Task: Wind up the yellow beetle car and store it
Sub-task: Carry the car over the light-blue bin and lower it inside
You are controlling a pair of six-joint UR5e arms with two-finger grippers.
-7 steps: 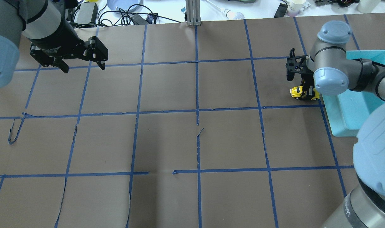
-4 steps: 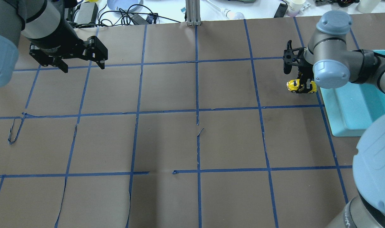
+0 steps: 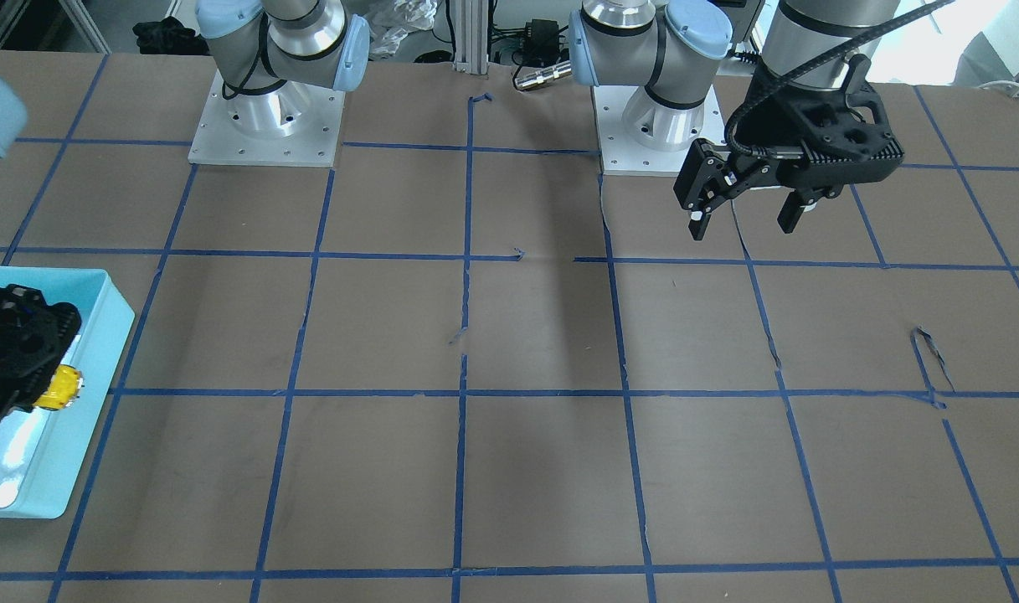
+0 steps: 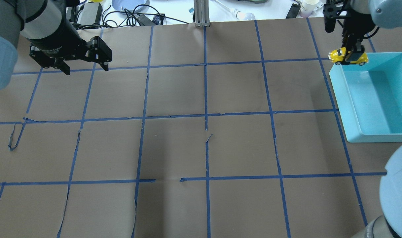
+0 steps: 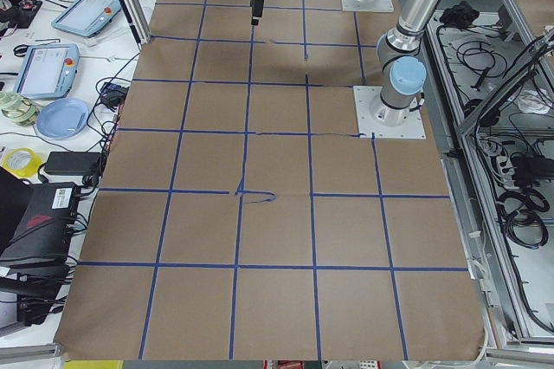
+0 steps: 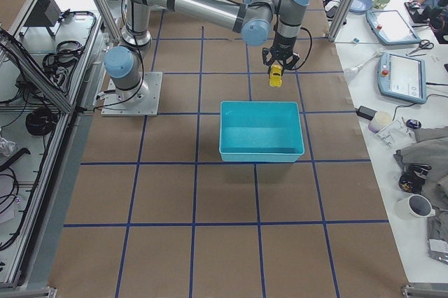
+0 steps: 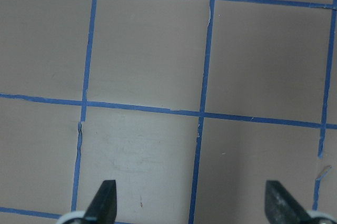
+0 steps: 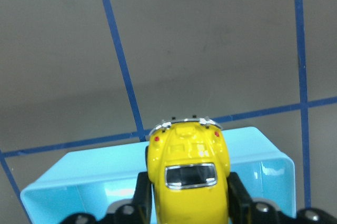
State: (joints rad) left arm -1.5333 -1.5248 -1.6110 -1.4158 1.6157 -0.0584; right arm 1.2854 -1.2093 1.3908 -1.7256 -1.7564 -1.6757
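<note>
The yellow beetle car (image 4: pixel 343 55) hangs in the air, pinched at its sides by my right gripper (image 4: pixel 352 52), over the far left corner of the cyan bin (image 4: pixel 341 99). In the right wrist view the car (image 8: pixel 188 174) points away from the camera, with the bin's rim (image 8: pixel 79 167) just below it. It also shows in the front-facing view (image 3: pixel 59 388) and the right view (image 6: pixel 276 76). My left gripper (image 4: pixel 87 70) is open and empty, hovering above the far left of the table; it also shows in the front-facing view (image 3: pixel 742 229).
The table is brown paper with a blue tape grid (image 4: pixel 206 115). The bin (image 6: pixel 260 154) holds nothing that I can see. Cables, a plate and cups lie beyond the far table edge (image 4: pixel 131 10). A metal post (image 4: pixel 201 13) stands at the far middle.
My right gripper has lifted the car off the table beside the bin and carried it up and away to the bin's far corner. My left gripper has barely moved.
</note>
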